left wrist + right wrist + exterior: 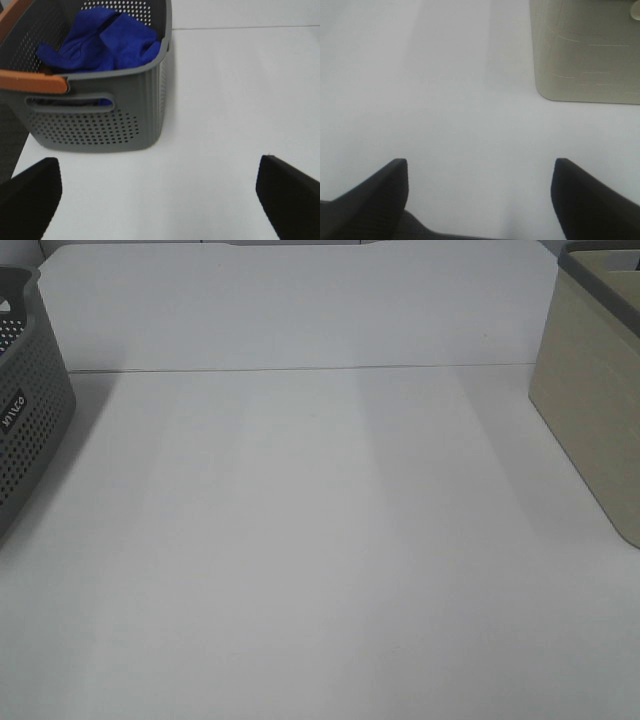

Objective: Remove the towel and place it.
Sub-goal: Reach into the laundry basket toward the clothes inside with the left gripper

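Nothing of the task is done yet, as far as these views show. The royal-blue plush microfibre towel [100, 42] lies crumpled inside the dark grey perforated plastic basket [95, 120], bunched against the basket's far wall with one fold rising close to the rim. A sliver of blue also shows through the handle slot in the near wall. An orange handle bar [35, 82] runs along the near rim and does not cover the cloth.

The grey basket stands at the left edge of the white table [320, 540]. A pale beige, smooth-walled bin [590, 410] stands at the right edge, well apart from it. The broad middle of the table between them carries nothing.

The left gripper [157, 172] hangs over the table just in front of the grey basket. Its jaws are spread wide and empty, and it touches neither the basket nor the towel. The right gripper [480, 165] is over bare table near the beige bin, with its jaws likewise wide and holding nothing. Neither arm appears in the high view.

What remains, by my judgement, is the whole job: reaching into the grey basket, closing on a fold of the towel, lifting it clear of the rim and setting it down. The pictures do not tell whether its place is the open table or the beige bin.
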`<state>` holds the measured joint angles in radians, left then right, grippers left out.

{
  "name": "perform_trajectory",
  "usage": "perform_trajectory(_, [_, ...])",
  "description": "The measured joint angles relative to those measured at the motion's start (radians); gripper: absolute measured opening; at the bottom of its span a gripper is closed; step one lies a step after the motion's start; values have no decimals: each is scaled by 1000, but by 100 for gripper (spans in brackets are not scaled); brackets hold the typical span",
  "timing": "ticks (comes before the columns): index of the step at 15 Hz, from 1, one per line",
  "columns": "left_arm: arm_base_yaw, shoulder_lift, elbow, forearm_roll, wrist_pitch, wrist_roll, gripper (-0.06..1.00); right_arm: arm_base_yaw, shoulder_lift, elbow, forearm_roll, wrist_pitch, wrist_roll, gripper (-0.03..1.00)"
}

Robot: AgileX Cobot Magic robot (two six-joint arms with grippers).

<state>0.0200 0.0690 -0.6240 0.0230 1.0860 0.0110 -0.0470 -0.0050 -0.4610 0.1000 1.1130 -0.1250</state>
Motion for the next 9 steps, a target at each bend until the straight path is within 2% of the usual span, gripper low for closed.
perform_trajectory(3, [0,202,-150,13,45,112,99,0,0,0,0,0,0,77])
perform_trajectory(6, [0,515,-346,65,128,304,99,0,0,0,0,0,0,77])
perform_trajectory(7, [0,728,-488,88,132,409,99,0,0,0,0,0,0,77])
perform_trajectory(9, [0,860,-601,107,132,482,99,0,0,0,0,0,0,77])
